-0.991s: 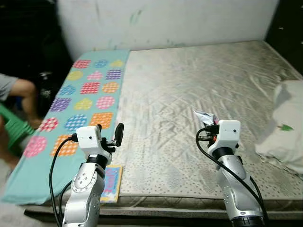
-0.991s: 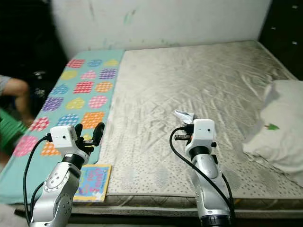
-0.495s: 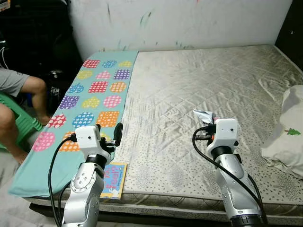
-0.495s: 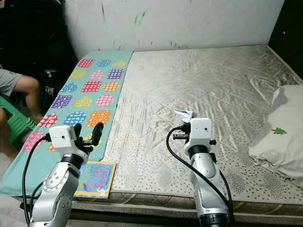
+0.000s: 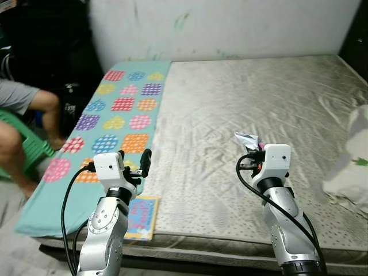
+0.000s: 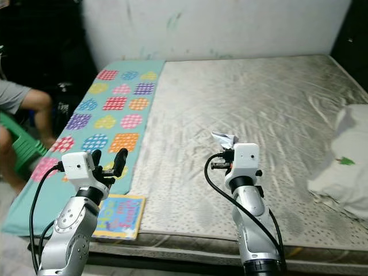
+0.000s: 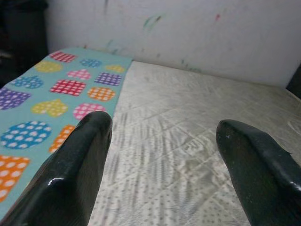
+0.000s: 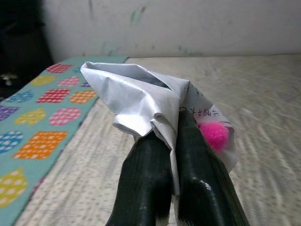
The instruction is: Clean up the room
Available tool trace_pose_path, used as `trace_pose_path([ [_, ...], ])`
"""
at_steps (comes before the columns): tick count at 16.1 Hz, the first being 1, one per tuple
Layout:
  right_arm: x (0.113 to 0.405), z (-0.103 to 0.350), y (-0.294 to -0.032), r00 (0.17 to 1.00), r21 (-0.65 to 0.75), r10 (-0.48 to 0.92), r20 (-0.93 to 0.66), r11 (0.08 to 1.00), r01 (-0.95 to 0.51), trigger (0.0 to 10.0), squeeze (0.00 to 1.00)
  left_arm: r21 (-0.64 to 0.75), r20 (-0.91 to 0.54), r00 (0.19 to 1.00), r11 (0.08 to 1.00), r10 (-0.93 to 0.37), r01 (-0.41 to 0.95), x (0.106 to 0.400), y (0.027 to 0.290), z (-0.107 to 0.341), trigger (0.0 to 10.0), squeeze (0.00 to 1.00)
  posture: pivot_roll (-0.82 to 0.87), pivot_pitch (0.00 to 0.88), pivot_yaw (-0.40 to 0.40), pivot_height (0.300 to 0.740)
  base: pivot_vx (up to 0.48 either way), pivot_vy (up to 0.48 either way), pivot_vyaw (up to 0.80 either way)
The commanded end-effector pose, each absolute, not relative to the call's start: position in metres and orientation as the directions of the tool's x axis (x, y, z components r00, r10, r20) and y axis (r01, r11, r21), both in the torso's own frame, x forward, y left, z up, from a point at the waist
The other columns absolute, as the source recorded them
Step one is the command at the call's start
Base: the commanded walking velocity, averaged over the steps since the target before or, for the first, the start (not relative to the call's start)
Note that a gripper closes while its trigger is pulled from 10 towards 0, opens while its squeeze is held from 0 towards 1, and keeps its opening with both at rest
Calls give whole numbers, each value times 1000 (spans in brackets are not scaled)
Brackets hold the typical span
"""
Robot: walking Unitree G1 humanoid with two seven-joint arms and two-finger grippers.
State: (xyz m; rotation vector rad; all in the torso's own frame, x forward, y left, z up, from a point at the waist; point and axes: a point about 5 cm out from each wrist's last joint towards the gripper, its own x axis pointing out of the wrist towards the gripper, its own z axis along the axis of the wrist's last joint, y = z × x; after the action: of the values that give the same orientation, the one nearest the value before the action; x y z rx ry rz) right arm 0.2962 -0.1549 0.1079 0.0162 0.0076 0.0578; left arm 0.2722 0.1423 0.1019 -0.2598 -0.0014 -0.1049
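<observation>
Two black fingers of the right gripper (image 8: 171, 141) are pressed together on a crumpled white wrapper (image 8: 141, 101), which sticks up and forward from the fingertips, its long axis running left to right across them. Printed writing shows on its near fold, and a small pink pompom (image 8: 214, 134) sits against the paper just beside the right-hand finger. From the head camera the wrapper (image 5: 247, 140) shows as a small silvery crest above the white wrist housing, held in the air over the near middle of the mattress (image 5: 259, 98).

Well to the left, the left gripper (image 7: 162, 155) has its fingers spread wide, with nothing between them; it hovers above the near left part of the bed, over the line where the mattress meets a teal mat (image 5: 109, 123) printed with coloured dotted and checked shapes. That mat lies along the left edge of the bed, its long axis running from near to far.

Just below the left arm, a children's book (image 6: 119, 215) with a bright cover lies flat at the near edge. A white pillow (image 6: 342, 164) with a small green tree mark lies at the right edge. At the far left a person's bare knee (image 5: 43, 100) shows beside a green stool (image 5: 26, 152)
</observation>
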Motion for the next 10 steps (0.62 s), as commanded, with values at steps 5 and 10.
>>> trace_pose_path([
  [5,296,111,-146,996,30,92,0,995,-92,10000,0,-248,27,995,964,-91,95,272,147,104,10000,0,-189,0,106,740,0,391,0],
  [10,297,112,-146,995,23,103,4,994,-103,10000,0,-251,27,995,963,-96,100,273,146,104,10000,0,-194,0,108,740,0,411,0],
])
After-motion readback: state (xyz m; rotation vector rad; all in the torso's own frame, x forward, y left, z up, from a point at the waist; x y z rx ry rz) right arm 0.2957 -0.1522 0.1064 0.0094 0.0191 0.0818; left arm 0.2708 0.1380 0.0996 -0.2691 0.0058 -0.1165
